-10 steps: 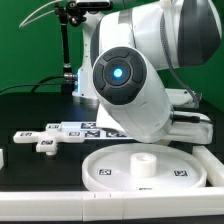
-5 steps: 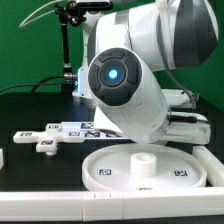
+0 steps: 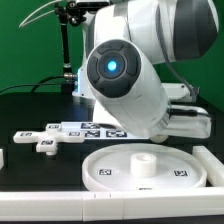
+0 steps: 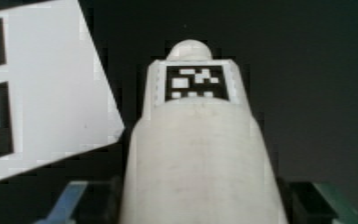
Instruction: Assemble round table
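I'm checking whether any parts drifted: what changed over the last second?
The arm rose slightly. The round disc, cross-shaped piece and marker board stayed put. The cylinder leg was picked up; the wrist view shows the leg clamped in the gripper.

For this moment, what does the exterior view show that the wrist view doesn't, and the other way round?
Only the exterior view shows the arm itself, the round disc lying flat in front, and the cross-shaped piece on the table towards the exterior view's left. Only the wrist view shows the cylinder leg close up, with its tag, reaching out from the hand; the hand clamps it. Both show the black table and, apparently, the marker board.
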